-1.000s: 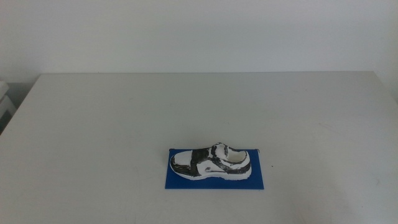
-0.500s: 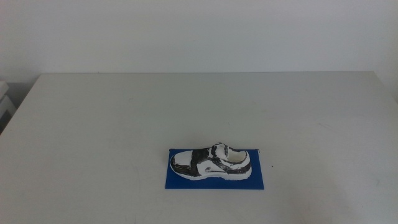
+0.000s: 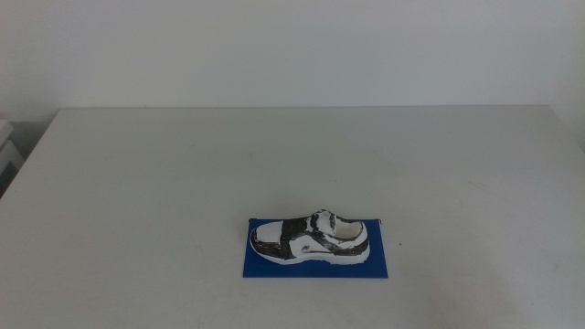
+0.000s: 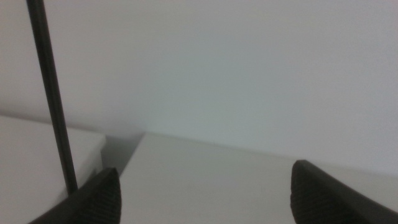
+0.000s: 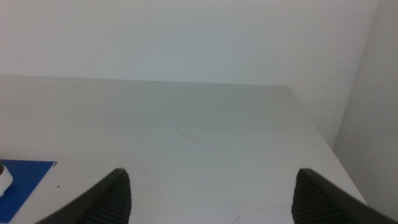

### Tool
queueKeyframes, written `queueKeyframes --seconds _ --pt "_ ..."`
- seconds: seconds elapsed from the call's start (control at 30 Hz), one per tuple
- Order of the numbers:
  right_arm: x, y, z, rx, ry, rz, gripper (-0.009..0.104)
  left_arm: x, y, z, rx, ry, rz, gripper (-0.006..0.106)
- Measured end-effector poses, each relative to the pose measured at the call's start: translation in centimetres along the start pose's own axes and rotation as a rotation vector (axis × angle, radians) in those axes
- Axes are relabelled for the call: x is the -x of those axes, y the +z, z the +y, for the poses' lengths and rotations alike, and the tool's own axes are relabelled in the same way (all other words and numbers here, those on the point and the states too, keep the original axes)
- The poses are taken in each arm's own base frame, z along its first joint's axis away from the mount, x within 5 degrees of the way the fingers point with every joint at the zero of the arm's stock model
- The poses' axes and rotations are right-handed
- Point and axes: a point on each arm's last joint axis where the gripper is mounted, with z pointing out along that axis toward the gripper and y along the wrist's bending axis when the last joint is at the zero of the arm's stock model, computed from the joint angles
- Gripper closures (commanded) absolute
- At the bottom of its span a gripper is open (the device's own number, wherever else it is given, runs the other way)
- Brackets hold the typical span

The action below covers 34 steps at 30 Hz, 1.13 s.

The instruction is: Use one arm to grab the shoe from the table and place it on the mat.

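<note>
Shoe (image 3: 310,238) lies inside mat (image 3: 315,248) edges, near table (image 3: 183,183) front.

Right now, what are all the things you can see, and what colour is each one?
shoe: one, white with black stripes, lying on the mat, toe toward the picture's left in the middle view.
mat: one, dark blue, flat on the table's near middle part; a corner also shows in the right wrist view.
table: one, off-white, filling most of the middle view.
wall: one, white, behind the table.
left gripper: one, dark jaws apart, out of the middle view, holding nothing.
right gripper: one, dark jaws apart, out of the middle view, holding nothing.
</note>
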Motion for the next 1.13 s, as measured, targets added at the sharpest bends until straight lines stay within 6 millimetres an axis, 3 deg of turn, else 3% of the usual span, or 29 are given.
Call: queueKeyframes --seconds 0.3,0.5,0.67,0.83,1.13 --pt "0.0 0.0 0.0 0.0 0.0 0.0 0.029 -7.6 -2.4 0.5 -0.167 0.13 -0.076 0.007" --pt "0.0 0.0 0.0 0.0 0.0 0.0 0.029 -13.1 -2.2 0.7 -0.249 0.153 -0.153 0.007" --pt "0.0 0.0 0.0 0.0 0.0 0.0 0.029 -16.3 -2.1 1.7 -0.18 0.132 -0.187 0.007" --pt "0.0 0.0 0.0 0.0 0.0 0.0 0.029 -18.4 -2.0 2.5 -0.102 0.126 -0.19 0.007" --pt "0.0 0.0 0.0 0.0 0.0 -0.001 0.029 -18.4 -2.0 2.7 -0.063 0.182 -0.21 0.007"
